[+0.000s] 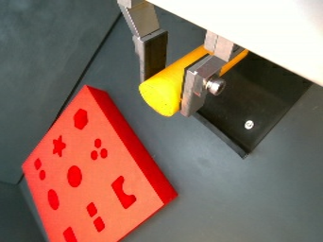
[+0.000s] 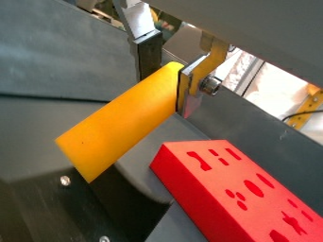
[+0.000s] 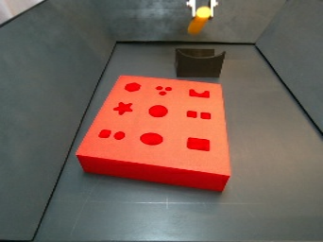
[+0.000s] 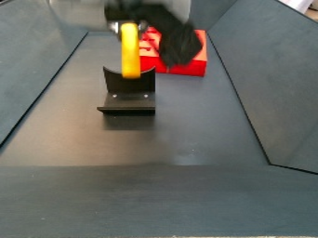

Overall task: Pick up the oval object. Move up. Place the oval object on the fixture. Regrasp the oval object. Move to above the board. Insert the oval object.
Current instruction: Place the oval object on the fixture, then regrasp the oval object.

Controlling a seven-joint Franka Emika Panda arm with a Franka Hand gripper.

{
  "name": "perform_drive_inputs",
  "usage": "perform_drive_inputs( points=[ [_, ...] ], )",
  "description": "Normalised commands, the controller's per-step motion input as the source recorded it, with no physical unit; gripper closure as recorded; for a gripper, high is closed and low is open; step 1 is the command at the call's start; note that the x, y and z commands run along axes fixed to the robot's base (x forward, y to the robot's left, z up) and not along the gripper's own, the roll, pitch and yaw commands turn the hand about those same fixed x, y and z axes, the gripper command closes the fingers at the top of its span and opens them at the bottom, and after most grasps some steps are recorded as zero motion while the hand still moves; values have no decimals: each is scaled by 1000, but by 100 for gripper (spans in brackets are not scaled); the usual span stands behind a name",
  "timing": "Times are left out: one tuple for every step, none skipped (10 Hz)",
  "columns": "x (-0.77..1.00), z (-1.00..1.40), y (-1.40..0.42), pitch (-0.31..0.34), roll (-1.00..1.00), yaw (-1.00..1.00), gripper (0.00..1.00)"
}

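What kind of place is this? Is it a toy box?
Probably a robot test bench, not a toy box. A large flat red board with shape cut-outs lies on a grey walled floor, a dark grey notched fixture stands behind it, and the gripper above holds a yellow-orange oval peg in its jaws.

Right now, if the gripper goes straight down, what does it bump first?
Probably the fixture: the gripper holds the long yellow-orange oval peg just above that dark notched block, though depth is uncertain.

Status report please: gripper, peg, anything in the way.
Gripper shut on oval object, raised above fixture. Board apart. Nothing in between.
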Motion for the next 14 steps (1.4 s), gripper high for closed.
perform_drive_inputs(
  points=[
    [163, -1000, 140, 181, -557, -171, 100],
    [171, -1000, 142, 130, -349, -202, 100],
    [177, -1000, 135, 94, -242, -208, 100],
    [182, -1000, 137, 52, -195, -206, 100],
    [175, -923, 130, 16, -184, -197, 100],
    [138, -681, 104, -14, -181, -176, 100],
    [116, -511, 87, -24, -170, -154, 100],
    [86, -429, 129, -54, -125, -122, 100],
    [76, -421, 134, -60, -121, -111, 100],
    [72, -422, 132, -60, -121, -80, 100],
    [71, -424, 130, -59, -121, -70, 100],
    [0, 0, 0, 0, 0, 0, 0],
    [0, 1000, 0, -16, -62, -61, 0],
    [-7, 1000, 5, -11, -53, -48, 0]
  ],
)
